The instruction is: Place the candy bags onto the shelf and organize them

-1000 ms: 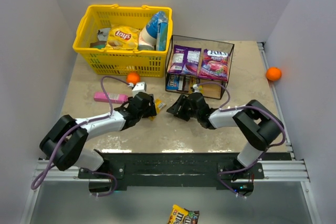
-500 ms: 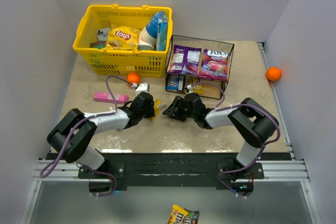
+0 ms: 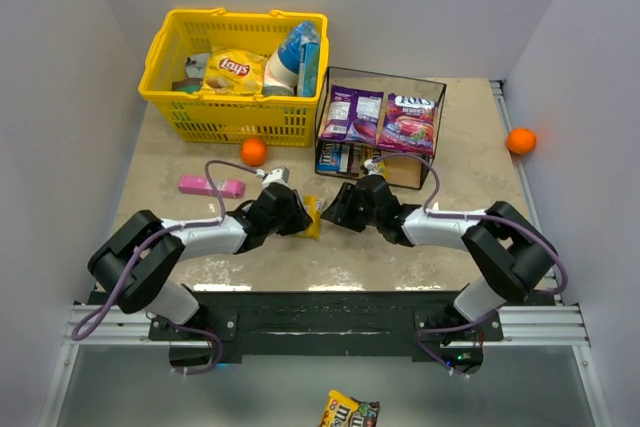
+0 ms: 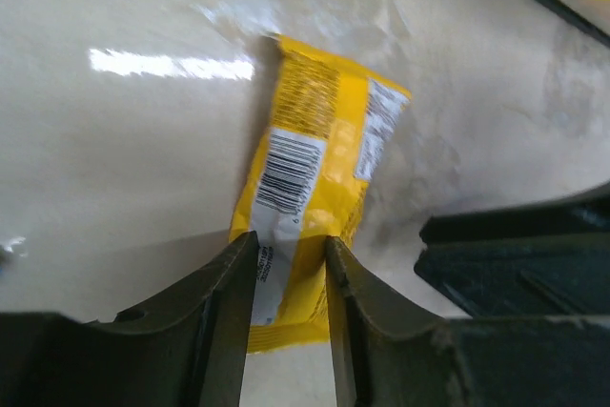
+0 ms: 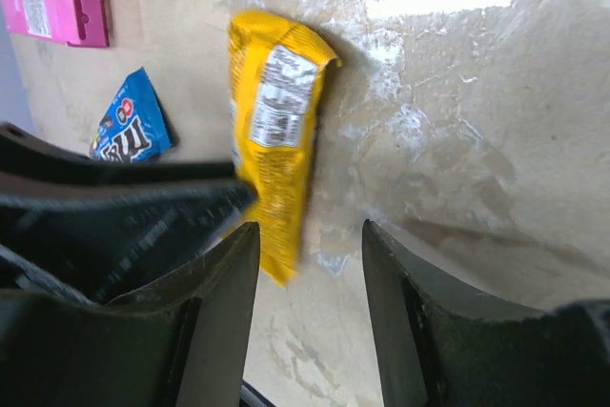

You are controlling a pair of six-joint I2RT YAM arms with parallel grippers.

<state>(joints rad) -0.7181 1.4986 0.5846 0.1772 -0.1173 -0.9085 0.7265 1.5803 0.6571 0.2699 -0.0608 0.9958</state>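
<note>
My left gripper is shut on the near end of a yellow M&M's-style packet, low over the table. My right gripper is open and empty, facing it from the right; the packet's end is just ahead of its left finger. A blue packet lies behind the left gripper. The black-framed shelf stands at the back, with two purple bags on its top board and small packets on the lower one.
A yellow basket with a Lays bag stands back left. A flat pink pack lies behind the left arm. Orange balls sit by the basket and at the right wall. One packet lies below the table.
My left gripper has carried the yellow packet a little right and nearer, toward the right gripper. The right arm has shifted slightly, its gripper still facing the packet.
</note>
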